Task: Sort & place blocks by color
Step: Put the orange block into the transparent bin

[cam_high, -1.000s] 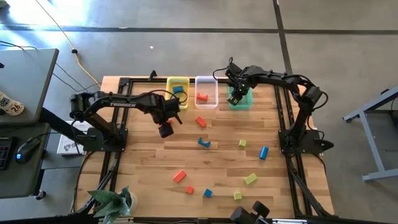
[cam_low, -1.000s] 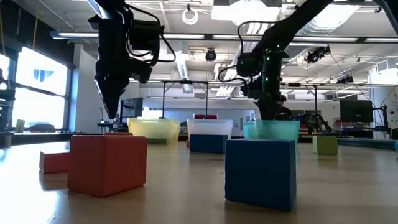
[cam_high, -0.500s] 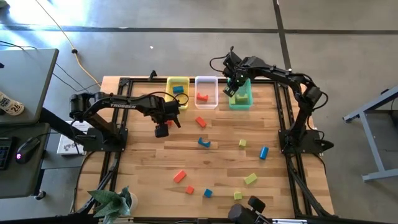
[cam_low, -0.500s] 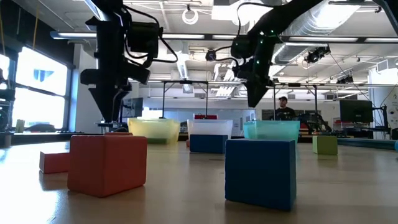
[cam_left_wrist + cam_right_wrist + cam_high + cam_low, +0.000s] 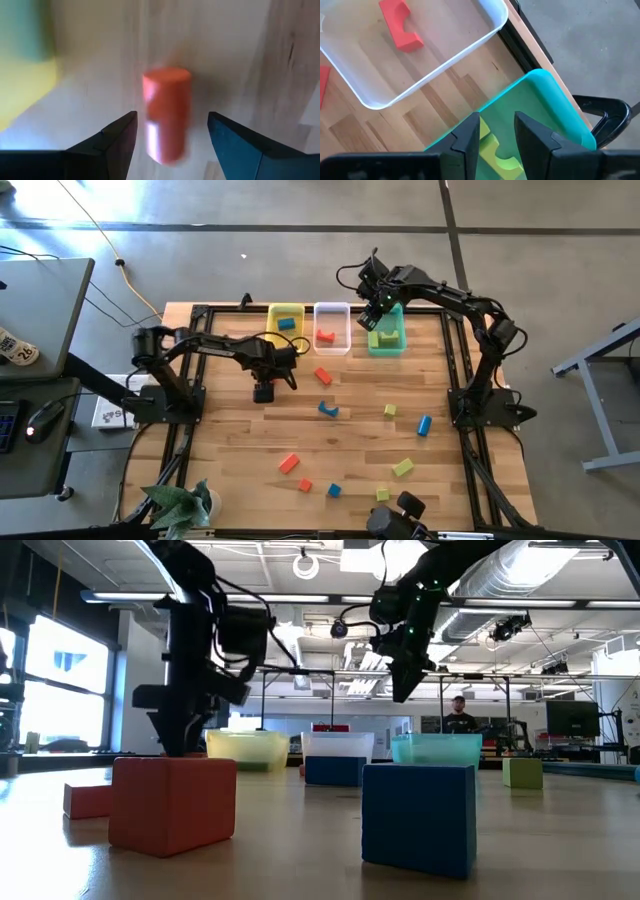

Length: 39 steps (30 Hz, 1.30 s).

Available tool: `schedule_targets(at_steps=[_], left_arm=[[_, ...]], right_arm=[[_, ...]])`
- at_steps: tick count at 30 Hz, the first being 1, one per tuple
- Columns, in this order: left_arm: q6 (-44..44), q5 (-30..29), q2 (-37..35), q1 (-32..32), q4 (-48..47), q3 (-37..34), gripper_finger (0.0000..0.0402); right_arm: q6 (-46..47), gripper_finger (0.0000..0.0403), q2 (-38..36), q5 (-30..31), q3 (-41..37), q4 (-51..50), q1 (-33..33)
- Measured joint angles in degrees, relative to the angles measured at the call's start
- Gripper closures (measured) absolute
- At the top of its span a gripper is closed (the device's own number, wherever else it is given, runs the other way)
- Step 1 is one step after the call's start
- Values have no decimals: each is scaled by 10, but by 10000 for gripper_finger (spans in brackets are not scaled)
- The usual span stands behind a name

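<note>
A red-orange cylinder block point(image 5: 167, 115) lies on its side on the wood. My left gripper point(image 5: 263, 392) points straight down over it, open, with one finger on either side and a gap to each. My right gripper point(image 5: 376, 308) hangs open and empty above the teal tray point(image 5: 400, 345). In that tray lies a yellow-green arch block point(image 5: 492, 150). The yellow tray point(image 5: 274, 315) holds a blue block point(image 5: 287, 323). The clear tray point(image 5: 340, 345) holds a red arch block point(image 5: 400, 25).
Loose blocks lie over the near half of the table: a red one point(image 5: 322, 375), a blue arch point(image 5: 328, 409), a blue cylinder point(image 5: 424, 424), a red bar point(image 5: 289, 463) and several small ones near the front edge. A potted plant point(image 5: 180, 505) stands at the near left corner.
My left gripper has sunk toward the red-orange cylinder and rolled about its own pointing line, staying open. My right gripper has risen out of the teal tray and tipped a little, its finger gap unchanged. The yellow-green arch stays in the tray.
</note>
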Motion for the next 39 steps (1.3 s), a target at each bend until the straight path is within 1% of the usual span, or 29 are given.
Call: schedule_targets(at_steps=[4,6,9,13,14,17,20,22,24,28,32,36,39], left_arm=[[-14,-9,32,0,11,2,173],[-14,-8,41,-1,9,3,185],[-15,-6,42,-4,9,3,222],[-15,3,41,-5,4,9,295],[-15,11,37,-4,4,9,305],[-14,13,39,-6,-2,21,305],[-15,19,28,-4,24,45,305],[-15,25,25,-2,22,60,305],[-13,25,23,0,17,81,305],[-7,24,20,6,45,128,305],[9,24,20,18,115,166,305],[9,27,20,37,180,189,305],[9,28,20,52,227,193,305]], right_arm=[[0,293,0,0,0,-3,0],[-1,293,0,0,0,-10,0],[-2,293,0,0,0,-15,0],[-2,293,0,0,0,-21,0],[-2,293,0,0,0,-23,0],[-2,293,0,0,0,-23,0],[-2,293,0,0,0,-23,0],[-1,293,0,-1,0,-23,0],[0,293,0,-1,0,-24,0],[9,293,0,-2,0,-25,0],[27,293,0,-10,0,-25,0],[54,293,0,-14,0,-25,0],[83,293,0,-22,0,-21,0]])
